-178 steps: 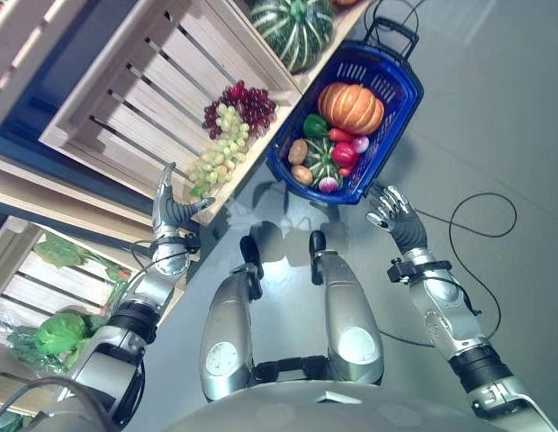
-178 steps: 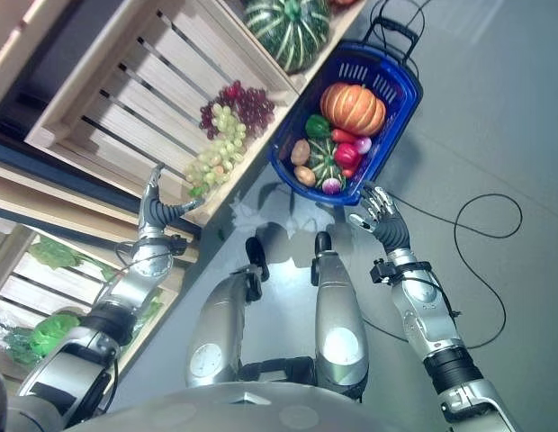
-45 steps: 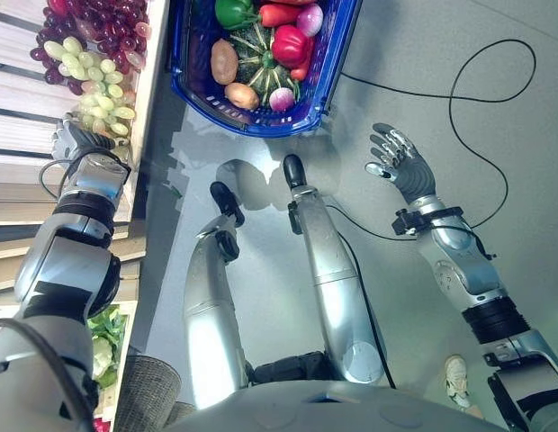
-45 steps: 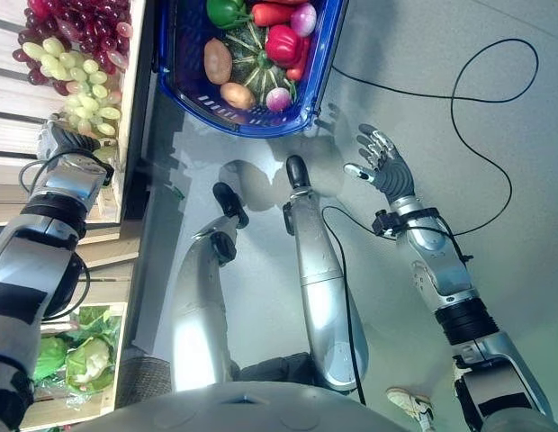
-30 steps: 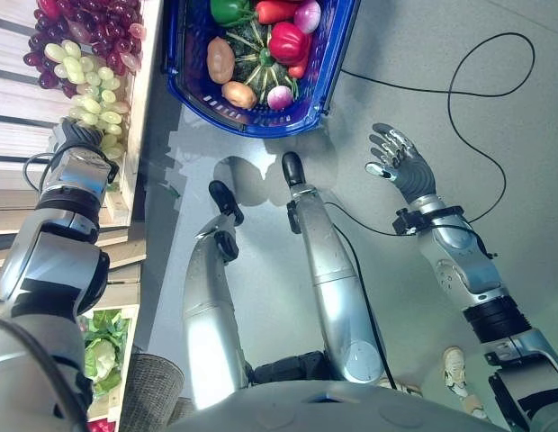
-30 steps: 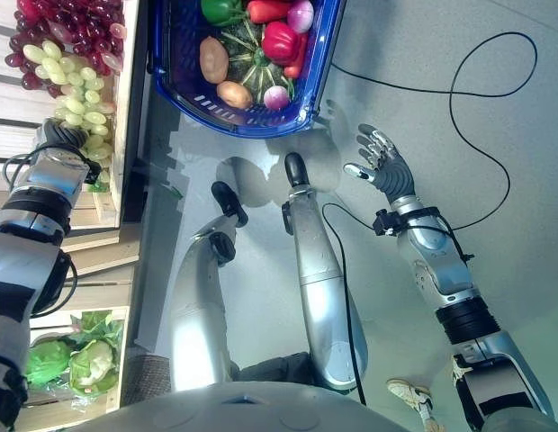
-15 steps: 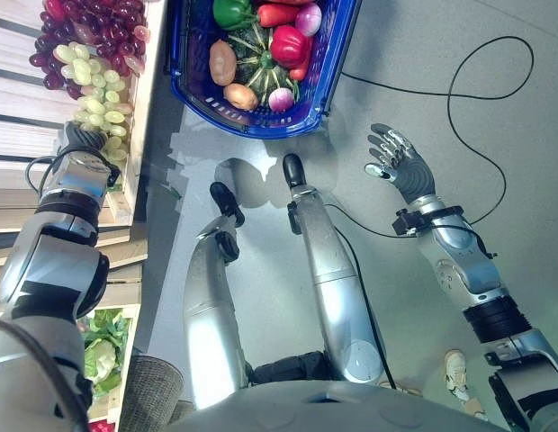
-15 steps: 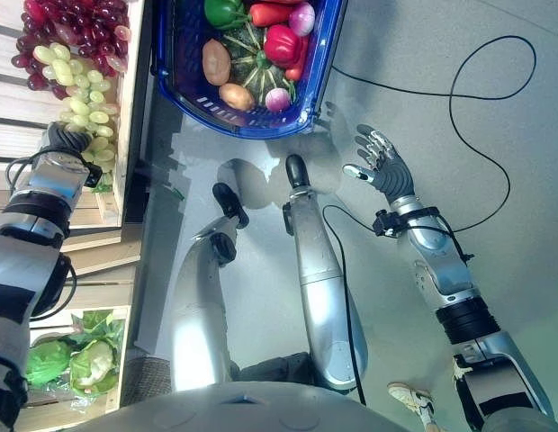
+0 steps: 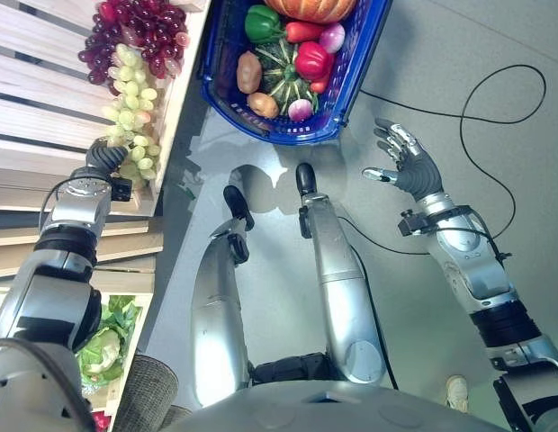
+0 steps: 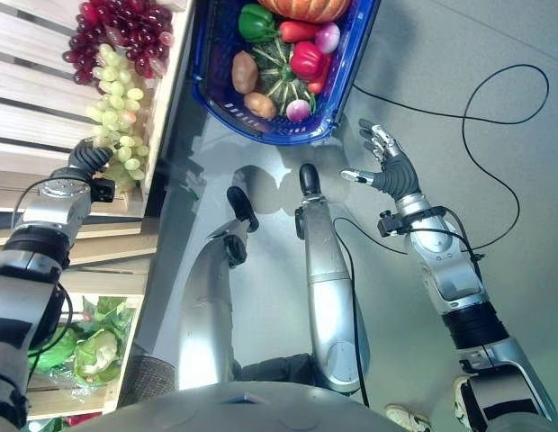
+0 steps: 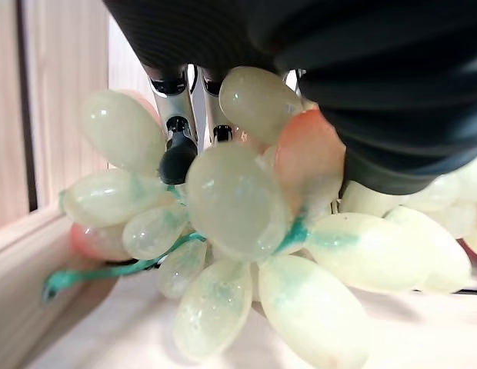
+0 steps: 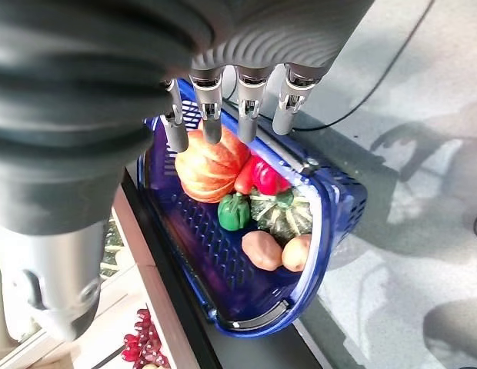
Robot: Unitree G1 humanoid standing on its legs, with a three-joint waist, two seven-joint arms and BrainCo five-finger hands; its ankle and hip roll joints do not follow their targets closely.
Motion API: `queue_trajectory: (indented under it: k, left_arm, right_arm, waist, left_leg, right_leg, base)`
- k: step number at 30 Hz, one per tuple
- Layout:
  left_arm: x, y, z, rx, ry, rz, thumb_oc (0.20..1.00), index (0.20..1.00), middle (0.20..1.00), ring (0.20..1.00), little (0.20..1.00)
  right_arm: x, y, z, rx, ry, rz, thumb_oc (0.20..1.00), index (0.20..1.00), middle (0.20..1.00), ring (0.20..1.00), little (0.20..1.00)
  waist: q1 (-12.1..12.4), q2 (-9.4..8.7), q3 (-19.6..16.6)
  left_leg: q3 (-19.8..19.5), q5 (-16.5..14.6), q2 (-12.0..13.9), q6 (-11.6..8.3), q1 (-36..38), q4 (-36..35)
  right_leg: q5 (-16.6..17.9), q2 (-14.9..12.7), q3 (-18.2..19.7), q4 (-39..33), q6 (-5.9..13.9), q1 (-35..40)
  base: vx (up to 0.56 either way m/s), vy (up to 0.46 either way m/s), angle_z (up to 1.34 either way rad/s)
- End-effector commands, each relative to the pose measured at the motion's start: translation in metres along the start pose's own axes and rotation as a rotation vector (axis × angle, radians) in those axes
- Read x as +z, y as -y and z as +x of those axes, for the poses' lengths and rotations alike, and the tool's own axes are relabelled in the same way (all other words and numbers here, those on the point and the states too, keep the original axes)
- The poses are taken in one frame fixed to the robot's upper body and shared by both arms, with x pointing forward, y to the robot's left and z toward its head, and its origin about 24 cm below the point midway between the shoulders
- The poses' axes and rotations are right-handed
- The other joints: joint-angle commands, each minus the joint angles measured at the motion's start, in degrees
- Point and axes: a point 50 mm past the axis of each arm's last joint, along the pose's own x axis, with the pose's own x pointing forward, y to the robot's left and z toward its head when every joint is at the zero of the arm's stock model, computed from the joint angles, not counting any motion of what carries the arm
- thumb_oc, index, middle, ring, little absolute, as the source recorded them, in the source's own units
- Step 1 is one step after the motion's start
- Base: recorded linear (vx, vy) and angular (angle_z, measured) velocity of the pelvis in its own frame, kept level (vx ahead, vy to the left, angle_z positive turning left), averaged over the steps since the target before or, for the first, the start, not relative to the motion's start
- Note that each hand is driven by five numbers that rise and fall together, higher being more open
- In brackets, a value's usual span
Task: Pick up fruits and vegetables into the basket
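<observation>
A bunch of green grapes [image 9: 130, 99] lies in a wooden crate [image 9: 45, 90], with purple grapes [image 9: 139, 27] just beyond it. My left hand [image 9: 101, 164] is at the bunch's near end. In the left wrist view its fingers [image 11: 177, 146] curl into the green grapes [image 11: 238, 207], which press against the palm cover. The blue basket [image 9: 279, 135] stands on the floor beside the crate. It holds an orange pumpkin [image 12: 211, 165], peppers, potatoes, a small striped squash and a radish. My right hand [image 9: 409, 166] hovers open over the floor, right of the basket.
The crate's front board [image 9: 175, 99] runs between the grapes and the basket. A lower crate holds leafy greens [image 9: 103, 346]. A person's shoe [image 9: 457, 391] shows at the lower right. Grey floor lies around the basket.
The camera has moved, shifting the whole picture. Since 5.9 s ago my left hand went from open at the crate's edge onto the green grapes. The right hand stays open.
</observation>
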Motion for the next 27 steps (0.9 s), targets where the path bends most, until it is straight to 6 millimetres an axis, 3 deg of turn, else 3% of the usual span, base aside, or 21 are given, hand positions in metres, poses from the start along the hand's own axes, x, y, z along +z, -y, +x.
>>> queue_trajectory:
  k: [1, 4, 11, 13, 18, 20, 23, 27]
  left_arm:
    - [-0.049, 0.056, -0.016, -0.244, -0.075, -0.161, 0.200, 0.200, 0.200, 0.200, 0.200]
    - [-0.056, 0.059, -0.024, -0.289, -0.046, -0.230, 0.200, 0.200, 0.200, 0.200, 0.200]
    - [-0.064, 0.067, -0.046, -0.400, 0.012, -0.345, 0.200, 0.200, 0.200, 0.200, 0.200]
    - [-0.063, 0.069, -0.052, -0.418, 0.037, -0.326, 0.200, 0.200, 0.200, 0.200, 0.200]
    - [-0.047, 0.069, -0.063, -0.410, 0.130, -0.242, 0.200, 0.200, 0.200, 0.200, 0.200]
    - [-0.038, 0.067, -0.068, -0.393, 0.184, -0.161, 0.200, 0.200, 0.200, 0.200, 0.200]
    - [-0.026, 0.064, -0.072, -0.375, 0.247, -0.062, 0.200, 0.200, 0.200, 0.200, 0.200]
    - [-0.018, 0.064, -0.076, -0.397, 0.275, -0.002, 0.200, 0.200, 0.200, 0.200, 0.200]
  right_arm:
    - [0.016, 0.004, -0.017, 0.016, 0.073, -0.068, 1.000, 1.000, 1.000, 1.000, 1.000]
    - [0.016, 0.009, -0.023, -0.020, 0.072, -0.121, 1.000, 1.000, 1.000, 1.000, 1.000]
    - [0.020, 0.028, -0.035, -0.195, 0.085, -0.566, 1.000, 1.000, 1.000, 1.000, 1.000]
    - [0.025, 0.034, -0.033, -0.195, 0.080, -0.620, 1.000, 1.000, 1.000, 1.000, 1.000]
    - [0.013, 0.022, -0.027, 0.045, -0.072, -0.269, 1.000, 1.000, 1.000, 1.000, 1.000]
    - [-0.003, 0.010, -0.028, 0.112, -0.177, 0.021, 1.000, 1.000, 1.000, 1.000, 1.000]
    - [-0.020, -0.010, -0.030, 0.192, -0.271, 0.299, 1.000, 1.000, 1.000, 1.000, 1.000]
    - [-0.021, -0.026, -0.028, 0.243, -0.255, 0.351, 1.000, 1.000, 1.000, 1.000, 1.000]
  waist:
    - [-2.8, 3.20, -2.1]
    - [-2.2, 3.61, -2.1]
    - [-0.9, 4.70, -2.1]
    - [-0.4, 5.09, -2.1]
    - [1.3, 5.06, -2.1]
    - [2.4, 4.73, -2.1]
    - [3.6, 4.59, -2.1]
    - [4.5, 4.67, -2.1]
  left_leg:
    - [3.6, -3.4, -2.5, 2.35, 2.1, -0.6]
    - [3.5, -3.5, -2.8, 2.54, 3.4, -1.1]
    - [3.1, -4.2, -3.3, 3.24, 5.9, -1.5]
    - [2.9, -4.5, -3.5, 3.50, 6.7, -1.6]
    - [2.2, -4.5, -3.8, 3.65, 8.0, -2.1]
    - [1.6, -4.2, -4.1, 3.75, 8.5, -2.4]
    - [1.1, -3.7, -4.4, 3.97, 9.5, -3.2]
    - [0.6, -3.7, -4.7, 4.23, 10.2, -3.2]
  right_leg:
    - [-0.5, 3.2, -2.5, -4.7, 3.67, 3.6]
    - [-0.7, 3.1, -2.7, -5.2, 3.63, 5.0]
    - [-1.3, 2.7, -3.1, -5.7, 3.61, 7.8]
    - [-1.5, 2.6, -3.1, -5.9, 3.69, 8.6]
    - [-1.2, 2.4, -3.8, -7.0, 3.56, 10.6]
    - [-0.8, 2.2, -4.4, -7.9, 3.49, 11.7]
    - [-0.5, 2.0, -5.3, -8.6, 3.42, 13.1]
    - [-0.4, 1.7, -6.0, -8.9, 3.49, 14.2]
  base:
    - [-0.01, 0.044, 0.12]
    - [-0.01, 0.039, 0.07]
    - [0.00, 0.016, 0.01]
    - [0.00, 0.015, 0.08]
    - [-0.03, -0.042, 0.07]
    - [-0.04, -0.095, 0.15]
    - [-0.03, -0.074, 0.14]
    - [-0.01, -0.041, 0.11]
